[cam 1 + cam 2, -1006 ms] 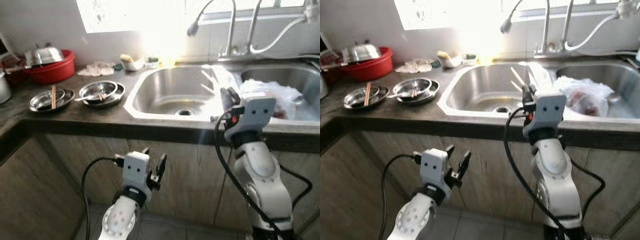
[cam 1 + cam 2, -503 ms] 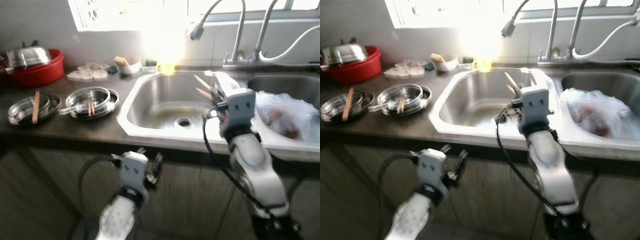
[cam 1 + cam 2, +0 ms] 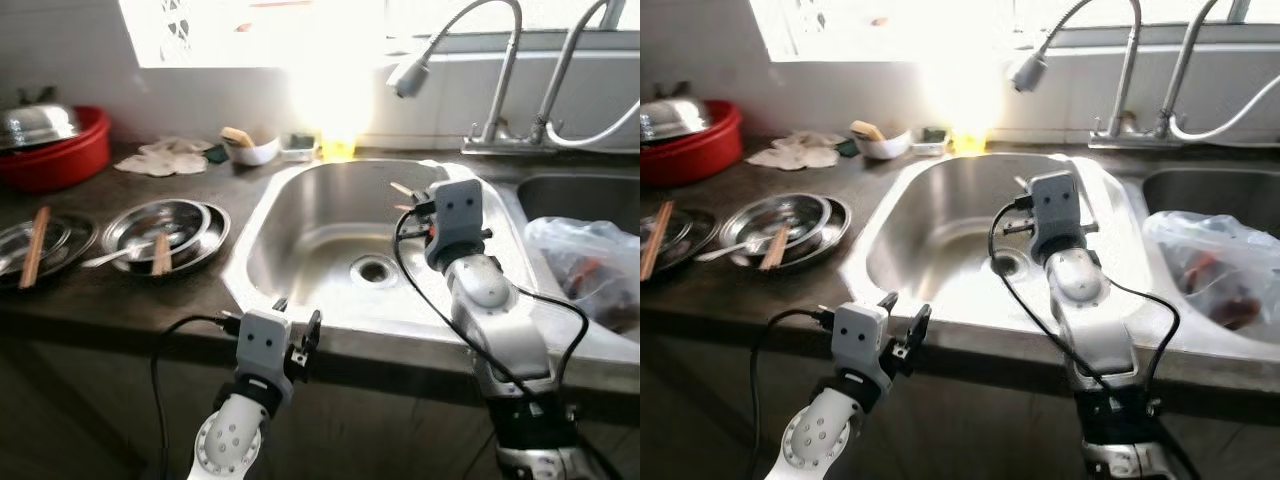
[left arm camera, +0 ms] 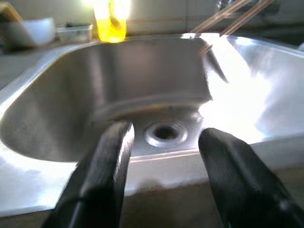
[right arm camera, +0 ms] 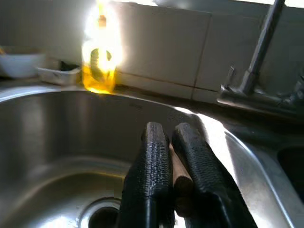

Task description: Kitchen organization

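Over the left basin of the steel sink [image 3: 300, 240] is where it's all happening: the right gripper [image 5: 178, 183] is hanging above the bowl around the 2 o'clock side of the drain [image 3: 375, 268], and its fingers [image 5: 152, 175] are pinched together on a pair of wooden chopsticks [image 3: 403, 190], tips poking out toward the back wall. Going down in size, the dark countertop [image 3: 130, 290] is running off to 9 o'clock, the second basin at 3 o'clock is holding a clear plastic bag [image 3: 585, 270] with something reddish inside, and a red tub [image 3: 60, 160] with a metal lid on it is sitting at 10 o'clock. Two faucets [image 3: 500, 70] are curving over at 1 o'clock. Steel plates [image 3: 165, 232] are sitting beside the sink with more chopsticks and a spoon lying in them. The left gripper [image 4: 164, 156] is hovering low at the counter's front edge, 8 o'clock from the drain, fingers apart and gripping nothing. A small white bowl [image 3: 250, 150] and a yellow bottle [image 4: 110, 19] are sitting at 12 o'clock by the wall.
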{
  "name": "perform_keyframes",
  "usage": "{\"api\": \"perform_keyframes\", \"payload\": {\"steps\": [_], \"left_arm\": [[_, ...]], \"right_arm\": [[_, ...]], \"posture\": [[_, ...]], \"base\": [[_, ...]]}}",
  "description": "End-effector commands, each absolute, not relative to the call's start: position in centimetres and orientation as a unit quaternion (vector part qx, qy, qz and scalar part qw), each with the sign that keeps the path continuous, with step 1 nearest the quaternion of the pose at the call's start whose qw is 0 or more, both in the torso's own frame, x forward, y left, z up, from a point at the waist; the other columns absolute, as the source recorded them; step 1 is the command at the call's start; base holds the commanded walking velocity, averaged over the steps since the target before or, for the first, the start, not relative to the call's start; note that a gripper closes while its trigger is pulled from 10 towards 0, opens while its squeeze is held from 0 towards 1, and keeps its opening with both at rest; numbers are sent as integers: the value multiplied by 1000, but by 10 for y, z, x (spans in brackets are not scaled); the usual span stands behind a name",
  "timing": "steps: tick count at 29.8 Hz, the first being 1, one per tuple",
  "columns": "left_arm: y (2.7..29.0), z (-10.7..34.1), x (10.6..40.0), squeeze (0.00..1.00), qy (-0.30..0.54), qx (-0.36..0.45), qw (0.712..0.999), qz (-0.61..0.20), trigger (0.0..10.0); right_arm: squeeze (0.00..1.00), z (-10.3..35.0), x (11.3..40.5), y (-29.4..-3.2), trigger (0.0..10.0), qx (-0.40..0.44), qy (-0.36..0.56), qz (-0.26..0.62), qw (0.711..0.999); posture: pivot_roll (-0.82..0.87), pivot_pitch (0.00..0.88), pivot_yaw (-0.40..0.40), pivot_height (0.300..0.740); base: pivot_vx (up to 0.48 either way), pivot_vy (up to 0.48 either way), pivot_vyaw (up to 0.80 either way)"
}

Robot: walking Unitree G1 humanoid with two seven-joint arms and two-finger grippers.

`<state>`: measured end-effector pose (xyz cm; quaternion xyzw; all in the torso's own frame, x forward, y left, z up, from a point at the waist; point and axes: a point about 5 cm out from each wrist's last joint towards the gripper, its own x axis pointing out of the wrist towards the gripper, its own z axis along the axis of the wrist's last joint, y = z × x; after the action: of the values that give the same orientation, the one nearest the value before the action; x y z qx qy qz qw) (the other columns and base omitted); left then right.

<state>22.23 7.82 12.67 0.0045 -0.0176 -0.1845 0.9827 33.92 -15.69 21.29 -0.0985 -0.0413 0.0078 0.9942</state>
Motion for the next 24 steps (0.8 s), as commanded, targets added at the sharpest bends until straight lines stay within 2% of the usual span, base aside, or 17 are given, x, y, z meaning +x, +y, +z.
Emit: {"api": "perform_keyframes", "payload": {"steps": [1, 8, 16, 17, 19, 20, 21, 22, 24], "left_arm": [[85, 129, 223, 0, -25, 16, 984, -174, 10000], [85, 130, 220, 0, -25, 15, 985, -171, 10000], [85, 130, 218, 0, -24, 14, 985, -169, 10000], [85, 130, 218, 0, -24, 14, 985, -168, 10000], [85, 129, 218, 0, -24, 14, 985, -168, 10000], [85, 129, 218, 0, -24, 15, 985, -168, 10000], [85, 129, 218, 0, -24, 15, 985, -168, 10000], [85, 129, 218, 0, -24, 16, 986, -167, 10000], [85, 129, 218, 0, -25, 16, 986, -167, 10000]], "right_arm": [[0, 214, 344, -145, 10000, -98, -29, 29, 994], [0, 192, 355, -138, 10000, -144, 51, 63, 986], [0, 173, 363, -143, 10000, -176, 129, 74, 973], [129, 169, 363, -145, 10000, -184, 141, 76, 970], [129, 168, 363, -146, 10000, -187, 144, 76, 969], [957, 168, 364, -146, 10000, -187, 144, 75, 969], [957, 167, 364, -147, 10000, -188, 145, 75, 969], [1000, 167, 364, -147, 10000, -188, 145, 74, 969], [1000, 167, 364, -148, 10000, -187, 145, 73, 969]], "posture": [[69, 40, 11, 740], [77, 51, 1, 740], [87, 51, -11, 740], [88, 49, -13, 740], [88, 48, -11, 740], [88, 48, -11, 740], [88, 48, -11, 740], [88, 48, -11, 740], [88, 48, -11, 740]], "base": [[0, 0, 0], [0, 0, 0], [0, 0, 0], [0, 0, 0], [0, 0, 0], [0, 0, 0], [0, 0, 0], [0, 0, 0], [0, 0, 0]]}}
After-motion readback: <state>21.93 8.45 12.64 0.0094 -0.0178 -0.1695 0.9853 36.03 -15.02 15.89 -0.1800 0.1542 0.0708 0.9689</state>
